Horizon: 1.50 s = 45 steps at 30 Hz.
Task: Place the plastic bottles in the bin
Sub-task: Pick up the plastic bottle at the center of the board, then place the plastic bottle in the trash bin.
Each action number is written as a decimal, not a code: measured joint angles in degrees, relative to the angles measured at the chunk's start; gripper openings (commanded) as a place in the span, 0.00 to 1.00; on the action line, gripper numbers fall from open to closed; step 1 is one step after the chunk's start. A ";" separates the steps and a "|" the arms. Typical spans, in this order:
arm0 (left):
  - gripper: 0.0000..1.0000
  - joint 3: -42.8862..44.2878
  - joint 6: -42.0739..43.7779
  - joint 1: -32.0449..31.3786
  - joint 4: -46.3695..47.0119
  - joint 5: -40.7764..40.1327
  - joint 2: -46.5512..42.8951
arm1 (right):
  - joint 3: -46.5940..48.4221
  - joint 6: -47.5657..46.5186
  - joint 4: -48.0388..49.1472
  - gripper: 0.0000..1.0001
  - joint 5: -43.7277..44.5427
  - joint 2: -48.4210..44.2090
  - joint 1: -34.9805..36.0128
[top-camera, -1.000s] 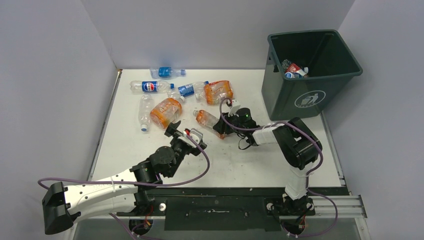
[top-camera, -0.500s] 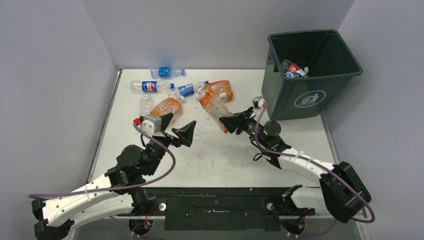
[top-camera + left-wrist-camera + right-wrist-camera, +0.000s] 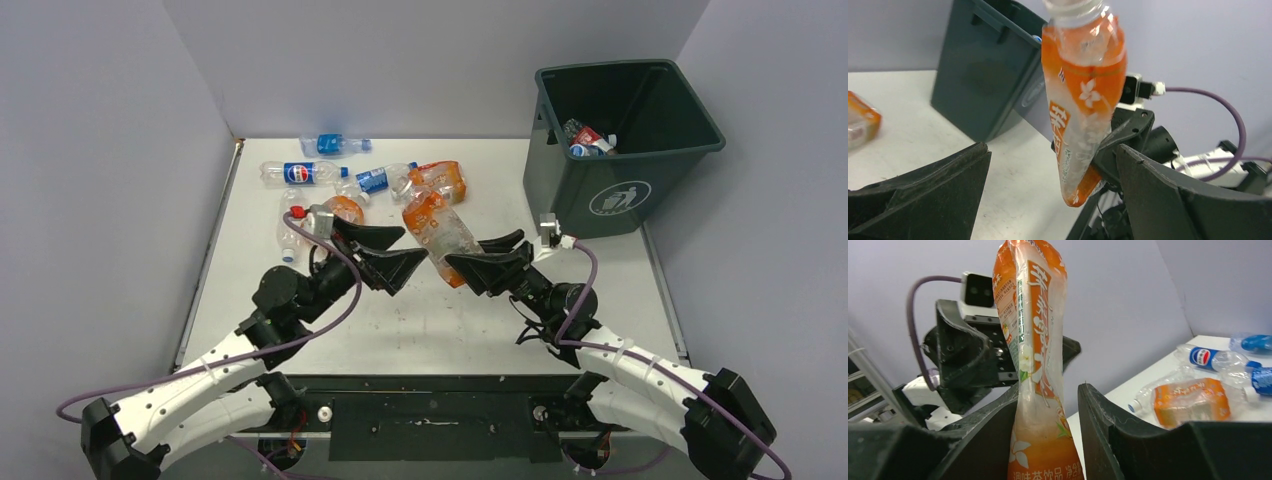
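Right end effector (image 3: 466,255) (image 3: 1045,440) is clenched on a crushed orange bottle (image 3: 432,225) (image 3: 1083,90) (image 3: 1033,340), w/ fingers pinching its lower end. Bottle stands approx upright, neck up, lifted clear of the desk (image 3: 450,320).

Left end effector (image 3: 412,245) (image 3: 1052,150) is released, fingers spread wide, facing the right one. The held bottle sits just past its tips and shows btwn them in the left wrist view, but it isn't gripped by that side. Can't tell if a tip touches the bottle. Both end effectors meet over the desk's ctr.

Bin (image 3: 620,200) (image 3: 983,75) stands by the far right corner of the desk, to the right of the held bottle & apart from it. The bottle isn't over the opening. A few binned bottles (image 3: 590,140) lie inside, toward the bin's front-left.

Other bottles lie flat on the desk beyond the end effectors:
- second orange bottle (image 3: 440,180), near the held one
- third orange bottle (image 3: 345,208), partly hidden behind the left end effector
- blue-label bottle (image 3: 375,180), btwn those two
- Pepsi-logo bottle (image 3: 298,173) (image 3: 1208,357), further left
- small blue bottle (image 3: 335,144), at the back edge
- clear bottle (image 3: 288,235), near the left edge
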 measured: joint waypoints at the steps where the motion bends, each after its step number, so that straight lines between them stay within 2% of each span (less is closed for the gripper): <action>1: 0.99 0.00 -0.96 0.22 1.05 1.99 1.07 | 0.00 0.57 0.98 0.05 -0.17 -0.04 0.37; 3: 0.97 0.00 -2.32 0.33 2.69 5.57 2.93 | 0.00 1.36 2.23 0.05 -0.50 -0.02 0.94; 6: 0.87 -0.04 -3.98 0.33 5.97 9.77 4.76 | -0.04 1.92 3.30 0.05 -0.61 0.17 2.08; 13: 0.44 -0.83 -6.75 0.33 14.62 14.23 6.51 | -1.55 2.51 5.92 0.05 -0.35 1.49 4.33; 16: 0.31 -1.11 -7.10 0.72 16.37 14.32 7.45 | -1.57 2.38 7.08 0.08 0.07 1.64 5.16; 17: 0.23 -1.14 -6.93 0.74 16.98 14.32 7.78 | -1.60 2.29 7.04 0.21 0.37 1.64 5.29; 19: 0.07 -1.16 -6.49 0.92 17.86 14.32 8.48 | -1.60 1.70 6.69 0.74 1.03 1.57 5.57; 20: 0.00 -1.16 -5.88 1.11 17.84 14.29 8.83 | -1.60 1.60 6.19 0.87 0.98 1.46 5.66; 21: 0.00 -1.20 -5.60 1.27 17.73 14.16 9.29 | -1.57 1.64 5.62 0.97 0.85 1.27 5.92; 24: 0.00 -1.03 -3.69 1.20 14.71 15.26 9.11 | -0.44 -0.37 -2.36 0.90 0.72 -0.50 6.69; 27: 0.00 1.36 1.18 1.18 6.34 14.73 6.80 | 3.74 -4.20 -16.79 0.90 2.01 -4.83 6.69; 34: 0.00 15.19 21.92 1.16 -15.85 9.70 2.23 | 20.22 -17.79 -46.62 0.91 4.90 -14.84 6.69; 39: 0.00 16.59 36.70 1.16 -24.83 10.91 1.55 | 33.14 -23.93 -58.90 0.95 5.27 -12.17 6.69; 43: 0.00 12.24 45.07 -0.31 -28.83 13.90 1.36 | 39.63 -25.79 -63.91 0.98 5.14 -6.67 6.69; 45: 0.00 9.20 46.93 -1.01 -29.59 14.58 0.96 | 41.99 -26.32 -65.92 0.93 4.96 -4.24 6.69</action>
